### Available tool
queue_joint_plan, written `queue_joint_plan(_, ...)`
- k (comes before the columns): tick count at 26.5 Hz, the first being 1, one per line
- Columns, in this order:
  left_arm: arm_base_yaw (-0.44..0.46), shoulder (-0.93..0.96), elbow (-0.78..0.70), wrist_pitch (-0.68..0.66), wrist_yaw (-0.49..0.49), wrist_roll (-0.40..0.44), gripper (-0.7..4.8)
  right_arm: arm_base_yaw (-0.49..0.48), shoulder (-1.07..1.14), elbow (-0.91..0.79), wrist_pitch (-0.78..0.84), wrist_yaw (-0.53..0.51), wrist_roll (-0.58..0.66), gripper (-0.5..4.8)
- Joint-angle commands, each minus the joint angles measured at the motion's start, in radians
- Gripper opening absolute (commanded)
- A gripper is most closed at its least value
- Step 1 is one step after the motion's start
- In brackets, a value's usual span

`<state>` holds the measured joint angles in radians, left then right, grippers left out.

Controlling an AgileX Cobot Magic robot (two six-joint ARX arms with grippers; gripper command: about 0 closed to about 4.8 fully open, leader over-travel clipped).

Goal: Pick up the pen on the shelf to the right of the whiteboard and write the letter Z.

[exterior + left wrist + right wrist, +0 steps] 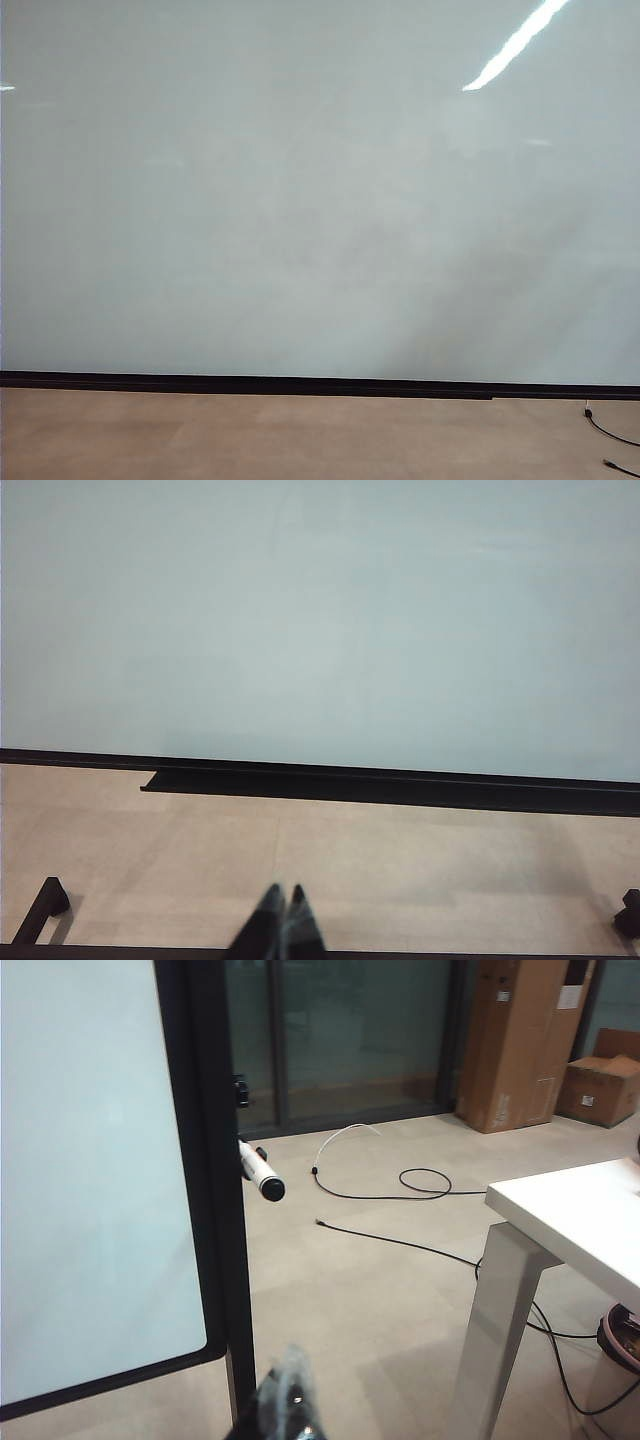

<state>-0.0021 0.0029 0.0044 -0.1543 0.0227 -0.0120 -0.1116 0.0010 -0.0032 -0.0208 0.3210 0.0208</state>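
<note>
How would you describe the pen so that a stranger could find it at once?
Find the whiteboard and its black side frame. The pen juts out from that frame, about halfway up. It is the only short white tube with a dark end; the cables on the floor are thin and curved.

The right gripper (288,1400) hangs low over the tan floor (380,1290) with its fingers pressed together, holding nothing. Ahead stands the whiteboard (90,1170) in its black frame; the pen (260,1172) sticks out from the frame's far side. A white table (575,1215) stands nearby, with black cables (400,1185) lying on the floor.
</note>
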Motion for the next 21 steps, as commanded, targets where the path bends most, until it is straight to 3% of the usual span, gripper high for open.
queue_joint_plan(1,0.000,0.000,0.002,0.005,0.000,0.004,-0.04,0.000,0.000,0.004,-0.016,-0.010,0.001,-0.03)
queue_joint_plan(4,0.000,0.000,0.002,0.005,0.000,0.004,-0.04,0.000,0.000,0.004,-0.021,-0.010,0.001,0.72)
queue_joint_plan(7,0.000,0.000,0.002,0.005,0.000,0.004,-0.04,0.000,0.000,0.004,-0.021,-0.009,0.002,3.03)
queue_joint_plan(8,0.000,0.000,0.002,0.005,0.000,0.004,-0.05,0.000,0.000,0.004,-0.020,-0.009,0.001,4.35)
queue_joint_plan(21,0.000,0.000,0.002,0.005,0.000,0.004,-0.05,0.000,0.000,0.004,0.010,-0.013,0.005,4.44)
